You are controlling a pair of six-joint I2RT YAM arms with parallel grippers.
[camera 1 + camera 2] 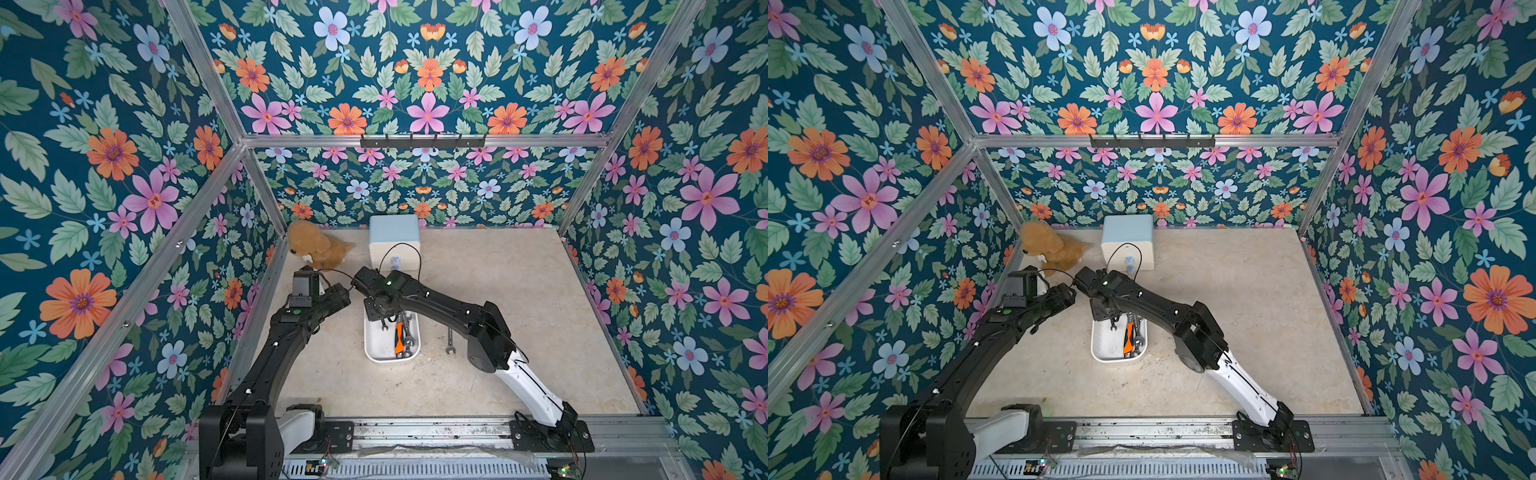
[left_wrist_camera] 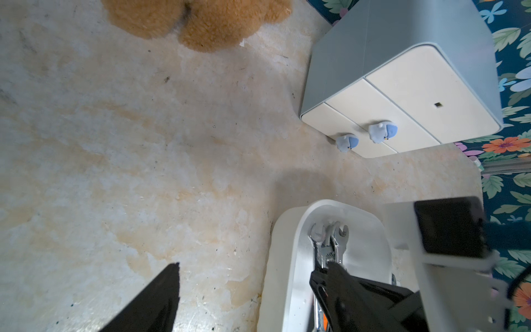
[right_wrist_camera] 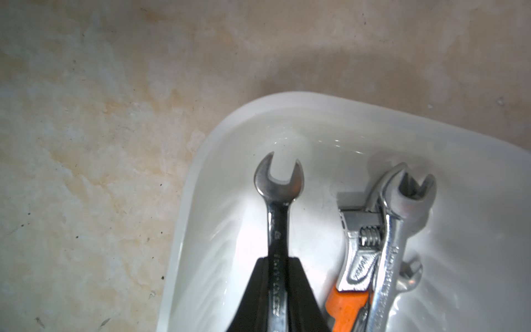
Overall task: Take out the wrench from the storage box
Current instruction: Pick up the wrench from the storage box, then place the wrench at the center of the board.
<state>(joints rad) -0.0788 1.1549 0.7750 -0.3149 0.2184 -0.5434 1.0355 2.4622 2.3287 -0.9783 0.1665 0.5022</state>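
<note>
Writing: stamped letters run along the wrench (image 3: 278, 207) and the adjustable wrench (image 3: 359, 258), but they are too blurred to read.
In box: the storage box (image 1: 380, 345) holds four wrenches, one with an orange handle.
Outside: one loose wrench (image 1: 450, 341) lies on the table (image 1: 519, 291), to the right of the box.
Right arm: the right gripper (image 3: 278, 260) pinches the wrench inside the box, apart from the other three.
Left arm: the left gripper (image 2: 253, 264) has its fingers spread and holds nothing.
Others: one plush toy (image 1: 316, 249), and one cabinet (image 1: 394, 232) with two knobs (image 2: 382, 132).
</note>
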